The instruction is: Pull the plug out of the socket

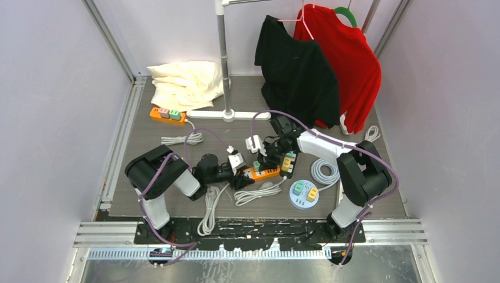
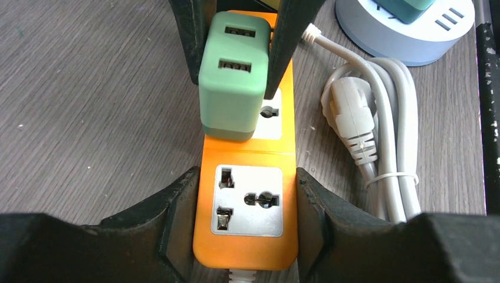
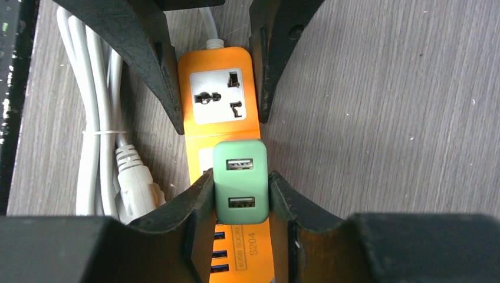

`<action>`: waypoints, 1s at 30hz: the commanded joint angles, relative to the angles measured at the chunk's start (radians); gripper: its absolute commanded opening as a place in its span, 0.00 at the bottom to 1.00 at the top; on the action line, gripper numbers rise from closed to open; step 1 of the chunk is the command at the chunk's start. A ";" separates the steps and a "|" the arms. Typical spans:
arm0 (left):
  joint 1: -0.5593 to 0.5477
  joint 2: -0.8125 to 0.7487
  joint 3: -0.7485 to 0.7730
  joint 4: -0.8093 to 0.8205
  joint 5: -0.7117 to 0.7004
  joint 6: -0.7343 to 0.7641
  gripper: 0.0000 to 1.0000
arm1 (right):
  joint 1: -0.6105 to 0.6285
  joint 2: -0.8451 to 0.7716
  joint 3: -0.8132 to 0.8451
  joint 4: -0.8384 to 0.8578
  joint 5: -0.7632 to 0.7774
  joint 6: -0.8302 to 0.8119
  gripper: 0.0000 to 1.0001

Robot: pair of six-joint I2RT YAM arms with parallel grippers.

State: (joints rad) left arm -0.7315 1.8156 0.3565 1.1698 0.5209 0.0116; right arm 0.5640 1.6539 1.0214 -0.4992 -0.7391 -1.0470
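Observation:
An orange power strip (image 1: 263, 173) lies mid-table, also in the left wrist view (image 2: 247, 194) and the right wrist view (image 3: 219, 100). A green USB plug (image 2: 233, 79) sits in its middle socket, seen in the right wrist view too (image 3: 240, 181) and from above (image 1: 256, 166). My left gripper (image 2: 246, 219) is shut on the strip's cable end, fingers (image 2: 174, 218) pressing both sides. My right gripper (image 3: 240, 197) is shut on the green plug, fingers (image 3: 194, 203) against its sides. The plug looks seated on the strip.
A bundled white cable with plug (image 2: 365, 124) lies beside the strip. A round light blue socket hub (image 1: 303, 194) sits near front right. Another orange strip (image 1: 167, 114), a cream cloth (image 1: 186, 82), a clothes stand (image 1: 223, 59) with black and red shirts stand at the back.

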 commanded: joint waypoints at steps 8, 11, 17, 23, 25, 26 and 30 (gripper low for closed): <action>-0.001 0.018 0.011 -0.021 -0.016 0.012 0.00 | 0.021 -0.060 -0.031 -0.018 -0.099 -0.113 0.01; -0.001 0.014 0.022 -0.063 -0.019 0.008 0.00 | 0.093 -0.042 -0.010 0.139 -0.121 0.146 0.01; -0.002 0.003 0.011 -0.070 -0.035 -0.001 0.00 | 0.016 -0.039 0.019 0.163 -0.090 0.207 0.01; 0.010 0.031 0.027 -0.081 -0.034 -0.028 0.00 | -0.100 -0.098 -0.038 -0.030 -0.122 -0.109 0.01; 0.012 0.037 0.029 -0.070 -0.029 -0.037 0.00 | -0.068 -0.116 -0.055 -0.027 -0.146 -0.113 0.01; 0.013 0.038 0.029 -0.068 -0.027 -0.040 0.00 | -0.038 -0.121 -0.056 -0.012 -0.142 -0.089 0.01; 0.013 0.029 0.033 -0.094 -0.025 -0.047 0.00 | 0.064 -0.119 -0.043 0.128 -0.160 0.141 0.01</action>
State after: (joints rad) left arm -0.7311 1.8286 0.3958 1.1469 0.5480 -0.0238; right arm 0.5407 1.5974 0.9611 -0.4744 -0.7891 -1.0836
